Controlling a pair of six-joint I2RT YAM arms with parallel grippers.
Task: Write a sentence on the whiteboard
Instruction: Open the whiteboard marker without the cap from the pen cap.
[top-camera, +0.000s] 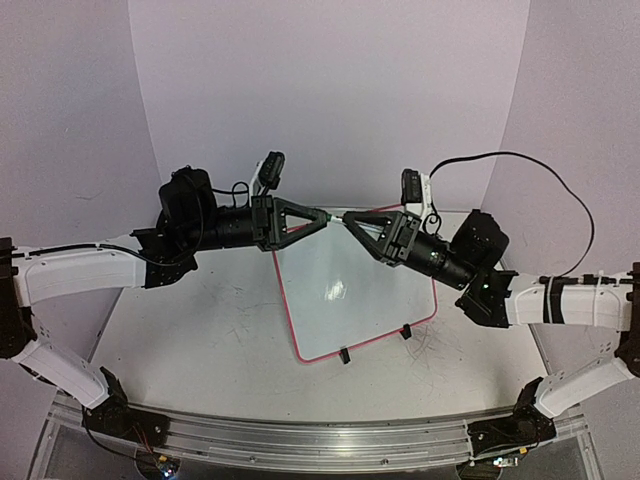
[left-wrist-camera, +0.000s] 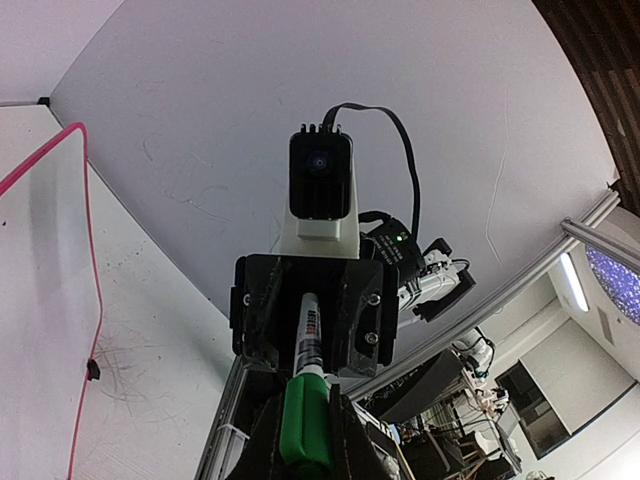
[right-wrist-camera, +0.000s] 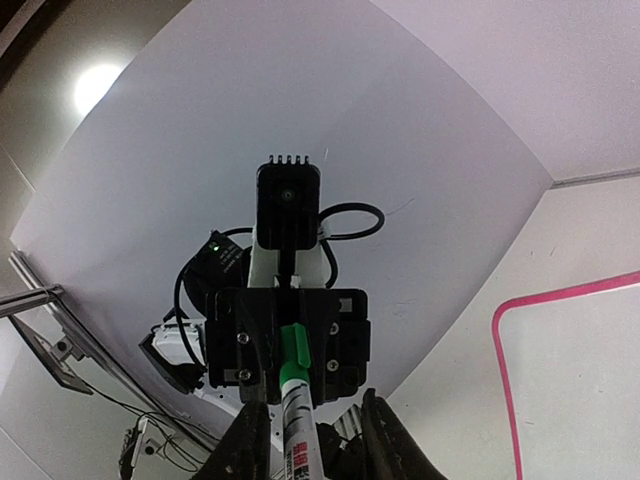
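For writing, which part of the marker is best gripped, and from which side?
Grip the white labelled barrel, not the green cap. The marker hangs roughly level between the two arms, so come along its axis from the tail end, as the right gripper does, fingers closing across the barrel, leaving the tip end clear for the whiteboard.

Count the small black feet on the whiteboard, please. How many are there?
2. Both are on the near edge of the whiteboard: the left foot toward its left corner, the right foot toward its right corner. The far edge is partly hidden.
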